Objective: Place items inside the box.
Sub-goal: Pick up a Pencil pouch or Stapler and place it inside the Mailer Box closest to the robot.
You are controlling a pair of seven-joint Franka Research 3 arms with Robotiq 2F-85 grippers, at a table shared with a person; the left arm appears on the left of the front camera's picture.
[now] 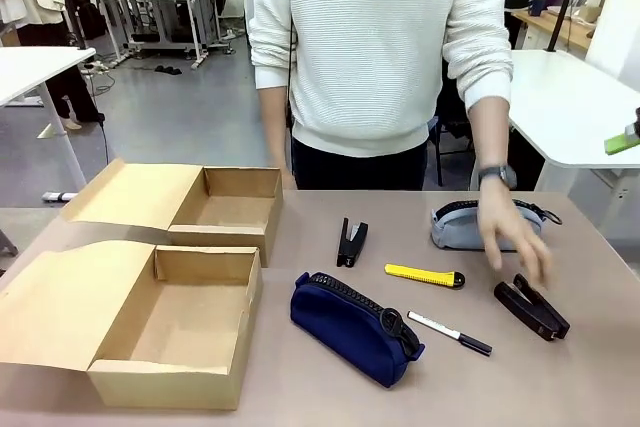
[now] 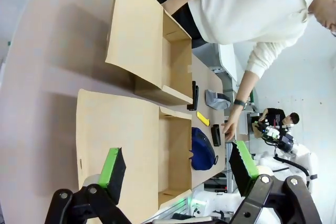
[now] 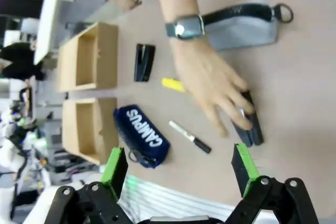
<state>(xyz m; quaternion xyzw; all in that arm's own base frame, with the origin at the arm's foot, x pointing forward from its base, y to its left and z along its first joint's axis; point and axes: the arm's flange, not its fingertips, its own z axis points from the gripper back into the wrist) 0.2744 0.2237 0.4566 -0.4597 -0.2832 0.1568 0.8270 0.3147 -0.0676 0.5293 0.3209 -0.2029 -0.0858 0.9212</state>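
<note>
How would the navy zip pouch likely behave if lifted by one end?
The navy pouch looks like soft fabric, so it would probably sag rather than stay stiff. Its bulging body suggests contents, so it is likely heavier than the white marker beside it. Lying flat on its long side, it seems unlikely to roll.

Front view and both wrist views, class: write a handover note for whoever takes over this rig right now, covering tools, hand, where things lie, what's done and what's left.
Left tool: open, empty.
Right tool: open, empty.
Person's hand: over the right stapler; contact unclear.
Long box: lid open, nothing inside. Short box behind it, also with nothing inside.
On the table: navy pouch, left stapler, yellow knife, marker, grey pouch.
Done: nothing packed.
Left: every item into the long box.
</note>
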